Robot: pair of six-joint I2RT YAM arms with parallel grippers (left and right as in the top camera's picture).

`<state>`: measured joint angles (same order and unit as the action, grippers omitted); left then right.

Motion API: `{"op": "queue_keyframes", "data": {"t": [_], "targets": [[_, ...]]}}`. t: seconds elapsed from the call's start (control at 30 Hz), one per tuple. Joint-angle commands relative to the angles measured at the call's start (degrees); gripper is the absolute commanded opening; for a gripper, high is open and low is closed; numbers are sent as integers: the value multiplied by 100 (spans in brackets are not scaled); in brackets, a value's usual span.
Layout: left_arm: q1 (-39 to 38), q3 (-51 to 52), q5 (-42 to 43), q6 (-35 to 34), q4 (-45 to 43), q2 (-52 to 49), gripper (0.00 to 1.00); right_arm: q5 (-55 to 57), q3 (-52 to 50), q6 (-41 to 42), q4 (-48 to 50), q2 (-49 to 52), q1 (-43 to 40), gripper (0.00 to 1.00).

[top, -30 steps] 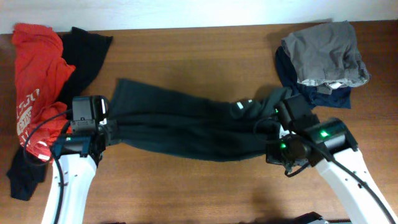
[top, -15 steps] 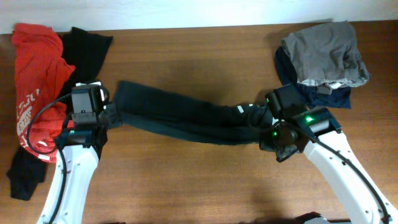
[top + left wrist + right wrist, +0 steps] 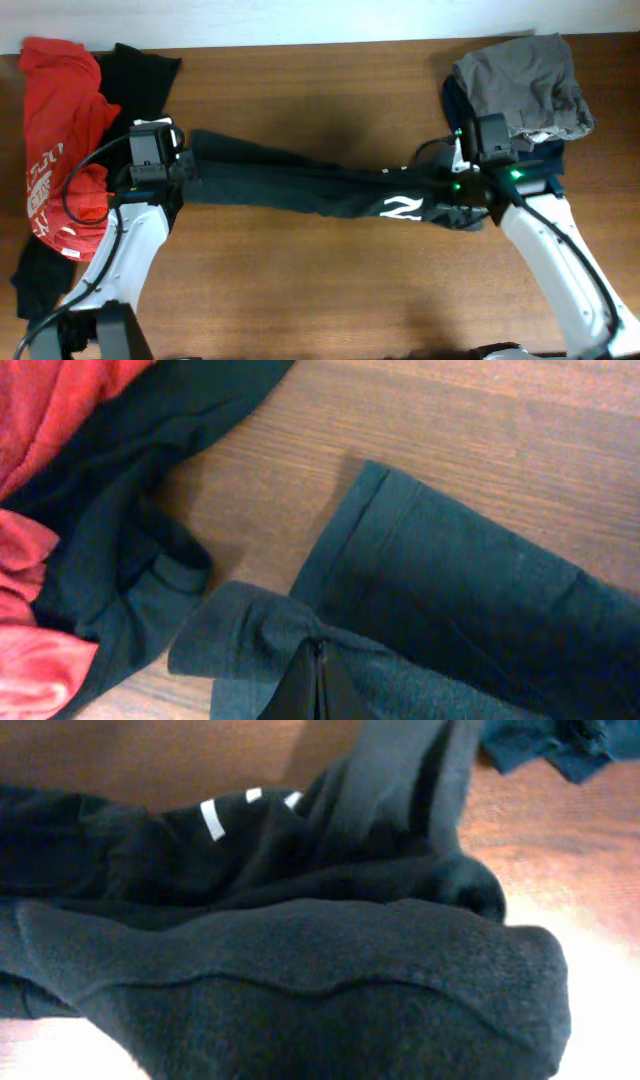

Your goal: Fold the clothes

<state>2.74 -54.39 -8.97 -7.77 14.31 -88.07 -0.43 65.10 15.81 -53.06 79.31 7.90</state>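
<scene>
A large black T-shirt (image 3: pixel 300 185) is stretched in a long narrow band across the table, a white letter (image 3: pixel 400 207) showing near its right end. My left gripper (image 3: pixel 188 172) is shut on its left end; in the left wrist view the closed fingertips (image 3: pixel 318 678) pinch a fold of the dark cloth (image 3: pixel 450 580). My right gripper (image 3: pixel 453 190) holds the right end. In the right wrist view bunched black cloth (image 3: pixel 300 970) covers the jaws, with white marks (image 3: pixel 212 818) further out.
A red garment (image 3: pixel 60 110) and a plain black one (image 3: pixel 140 80) lie at the far left, close behind my left arm. A grey garment (image 3: pixel 520 85) lies on a navy one (image 3: pixel 540 158) at the far right, beside my right wrist. Bare wooden table (image 3: pixel 300 290) lies in front.
Both grippers have moved toward the back of the table, pulling the black T-shirt longer and thinner. The white letter now faces up.
</scene>
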Motion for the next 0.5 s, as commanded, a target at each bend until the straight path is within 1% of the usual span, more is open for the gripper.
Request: {"op": "queue_keyframes", "data": {"t": [0.0,0.17,0.33,0.47], "targets": [[35,-118,22,-24,-245,-291,1,-109,79,-210,179,599,-48,4],[35,-118,22,-7,-800,-699,0,-107,79,-212,391,1239,-48,4],[35,-118,72,-9,-1213,-1115,1,-105,79,-210,623,1539,-48,4],[33,-118,72,-9,-1346,-1414,1,-103,79,-210,752,1652,-48,4]]}}
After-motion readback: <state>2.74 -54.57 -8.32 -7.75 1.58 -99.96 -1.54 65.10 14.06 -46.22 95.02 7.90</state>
